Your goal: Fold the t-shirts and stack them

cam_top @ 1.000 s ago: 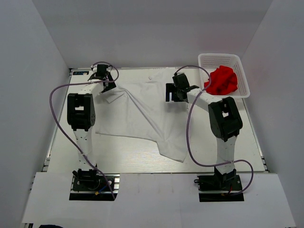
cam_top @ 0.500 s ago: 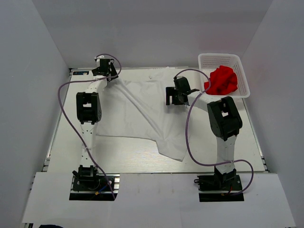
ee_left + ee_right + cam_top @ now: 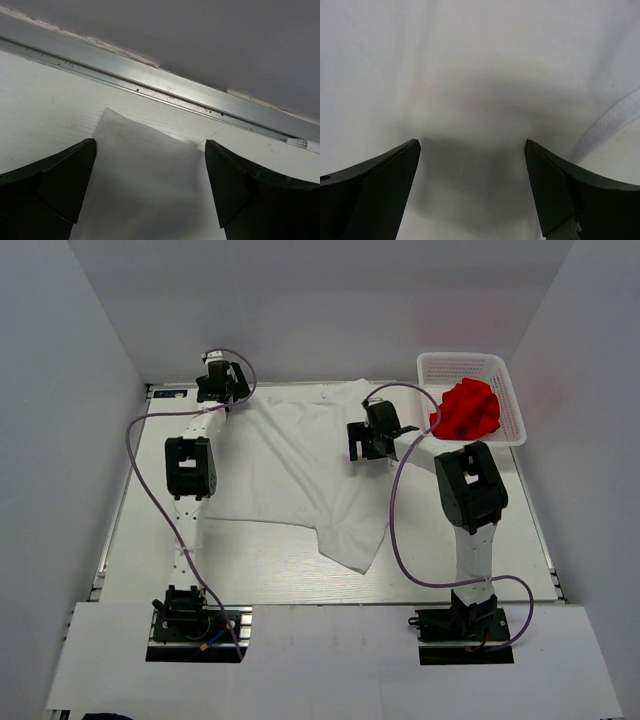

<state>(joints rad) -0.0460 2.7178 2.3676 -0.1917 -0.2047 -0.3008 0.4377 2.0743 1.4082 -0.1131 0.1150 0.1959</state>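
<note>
The white t-shirt [image 3: 300,470] lies spread across the middle of the table, one corner reaching the far left. My left gripper [image 3: 222,395] is at that far left corner. In the left wrist view the left gripper [image 3: 150,143] is open, its jaws wide apart, and the shirt corner [image 3: 145,190] lies flat between them. My right gripper [image 3: 368,443] is over the shirt's far right part. In the right wrist view it [image 3: 472,142] is open just above white cloth [image 3: 470,75]. The red t-shirt [image 3: 467,410] lies crumpled in the basket.
A white mesh basket [image 3: 470,358] stands at the far right corner. A metal rail [image 3: 165,82] runs along the table's back edge just beyond the left gripper. White walls enclose the table on three sides.
My left gripper moved back to the far left corner and the shirt's corner went with it, spreading the cloth. The shirt's near hem shifted left. My right gripper barely moved.
</note>
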